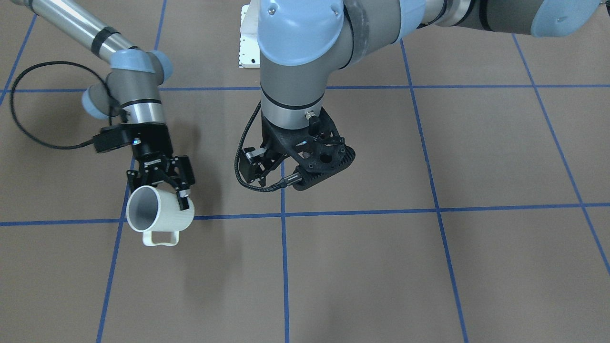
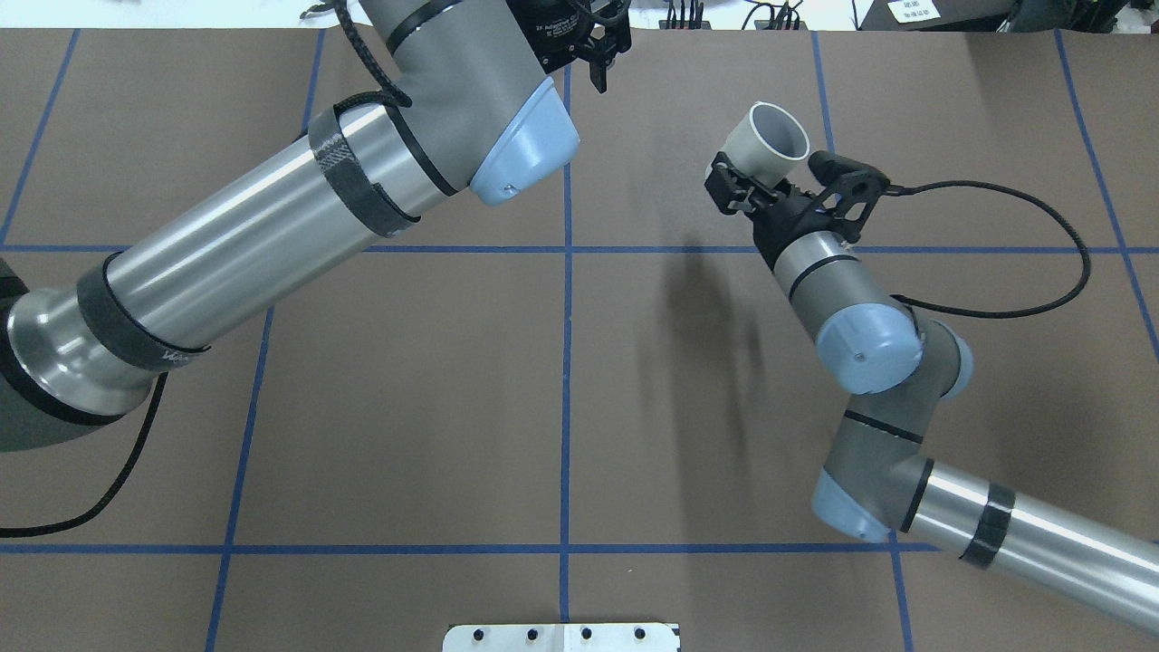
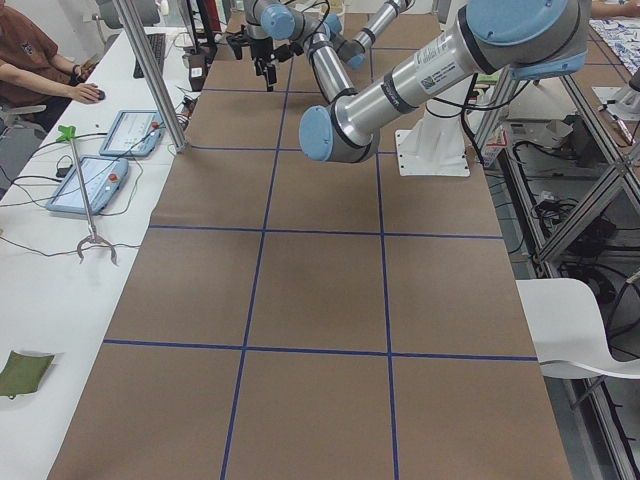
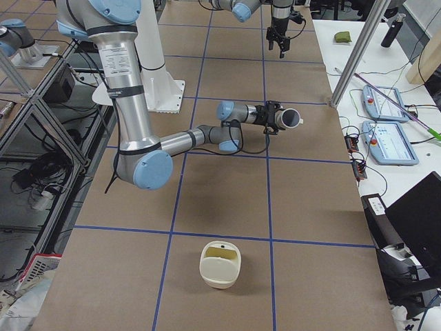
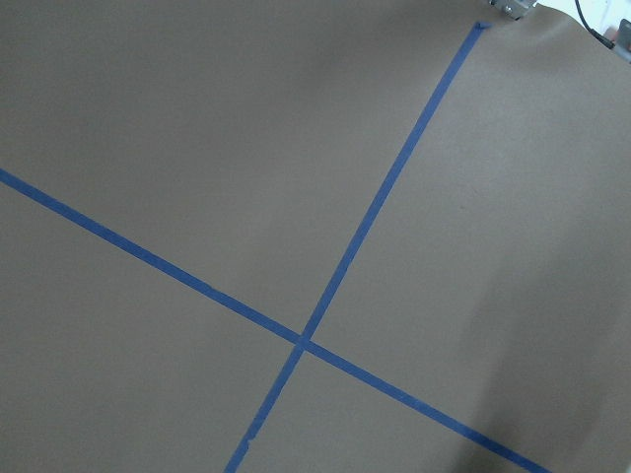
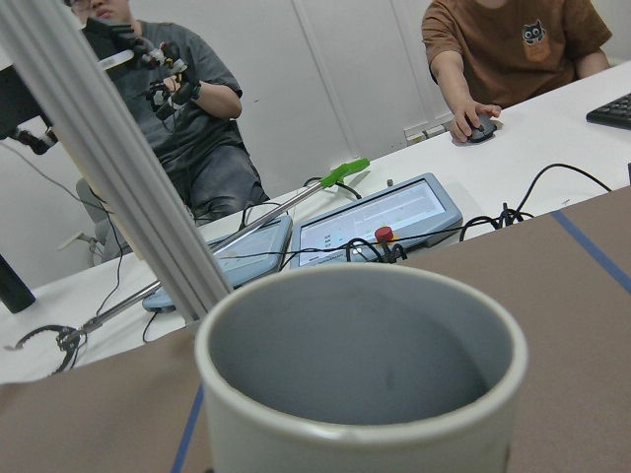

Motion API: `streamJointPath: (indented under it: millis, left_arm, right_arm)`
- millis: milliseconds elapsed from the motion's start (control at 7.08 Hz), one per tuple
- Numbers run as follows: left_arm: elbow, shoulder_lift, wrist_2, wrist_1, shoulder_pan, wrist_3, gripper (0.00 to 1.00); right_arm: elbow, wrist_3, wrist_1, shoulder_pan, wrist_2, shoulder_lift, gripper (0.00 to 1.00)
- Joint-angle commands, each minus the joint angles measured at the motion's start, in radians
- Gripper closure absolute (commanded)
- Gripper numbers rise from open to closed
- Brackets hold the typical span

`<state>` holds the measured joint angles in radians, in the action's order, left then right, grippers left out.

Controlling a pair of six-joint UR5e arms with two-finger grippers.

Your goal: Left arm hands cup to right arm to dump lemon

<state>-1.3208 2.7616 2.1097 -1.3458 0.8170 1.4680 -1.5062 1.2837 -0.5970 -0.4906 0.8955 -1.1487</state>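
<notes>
Cup (image 1: 162, 214) on its side between right arm (image 1: 138, 95) fingers (image 1: 183, 202), aloft

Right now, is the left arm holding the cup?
No, the right arm's fingers grip the cup; the left arm is apart.

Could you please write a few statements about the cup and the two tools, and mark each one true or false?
1. The right tool grips the cup. True.
2. The cup stands upright on the table. False: it is held above the table, tipped on its side.
3. The left tool holds the cup's handle. False: it holds nothing and is apart from the cup.
4. The right wrist view shows no lemon inside the cup. True.
</notes>
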Motion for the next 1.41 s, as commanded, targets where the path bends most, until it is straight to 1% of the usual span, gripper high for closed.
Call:
streamJointPath:
  millis: [0, 141, 282, 424, 565, 847, 989, 1271]
  left_arm:
    - [0.002, 0.003, -0.008, -0.001, -0.039, -0.015, 0.01]
    - [0.0, 0.006, 0.003, -0.003, -0.05, -0.015, 0.02]
    - [0.002, 0.006, -0.002, -0.001, -0.083, -0.015, 0.05]
    - [0.0, 0.006, 0.003, -0.001, -0.088, -0.015, 0.15]
    - [0.005, 0.001, -0.003, -0.001, -0.113, -0.015, 0.28]
    - [0.014, 0.001, -0.005, 0.002, -0.113, -0.015, 0.38]
    - [0.014, 0.001, -0.005, 0.002, -0.113, -0.015, 0.39]
    - [0.014, 0.001, -0.005, 0.002, -0.113, -0.015, 0.52]
  right_arm:
    - [0.001, -0.169, -0.179, 0.111, -0.165, 0.11, 0.99]
    - [0.001, -0.179, -0.237, 0.151, -0.243, 0.141, 0.99]
    - [0.001, -0.179, -0.291, 0.171, -0.28, 0.179, 0.99]
    - [0.001, -0.178, -0.323, 0.191, -0.315, 0.184, 0.99]
    - [0.001, -0.178, -0.323, 0.196, -0.328, 0.184, 0.99]
    - [0.0, -0.178, -0.319, 0.196, -0.329, 0.182, 0.99]
    - [-0.002, -0.179, -0.316, 0.195, -0.329, 0.181, 0.99]
    - [-0.003, -0.178, -0.311, 0.195, -0.329, 0.181, 0.99]
